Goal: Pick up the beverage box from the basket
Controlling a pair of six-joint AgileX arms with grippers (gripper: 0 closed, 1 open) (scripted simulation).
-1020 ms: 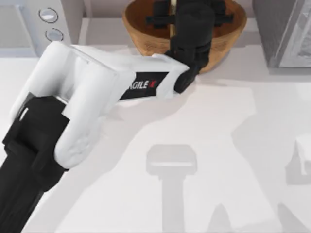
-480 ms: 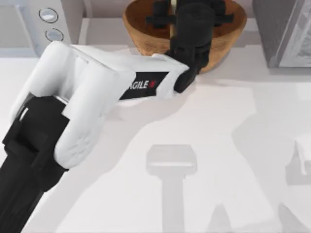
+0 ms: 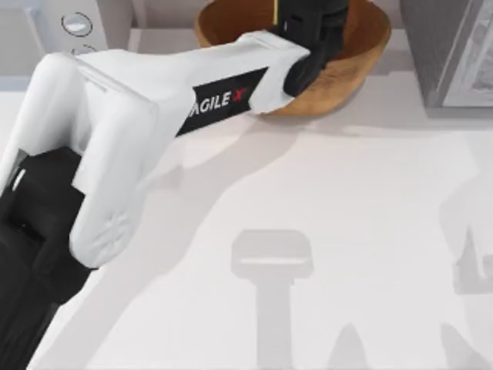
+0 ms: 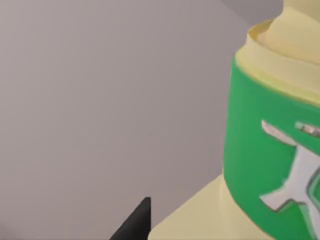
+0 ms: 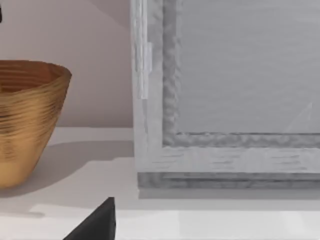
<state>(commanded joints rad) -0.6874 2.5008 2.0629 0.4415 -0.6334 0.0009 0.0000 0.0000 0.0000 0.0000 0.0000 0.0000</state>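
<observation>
Left arm is reaching across the counter (image 3: 323, 200), its claw (image 3: 312, 31) hanging over the basket (image 3: 362, 54). Claw state: cannot tell. Beverage box (image 4: 272, 150) is sitting directly against the claw, apparently raised for removal. Right arm is idling beside a grey cabinet (image 5: 225, 100).

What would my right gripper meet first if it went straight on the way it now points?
Most likely the grey framed cabinet that stands straight ahead in the right wrist view. The tan-brown woven basket sits off to one side of that line. Depth is unclear.
</observation>
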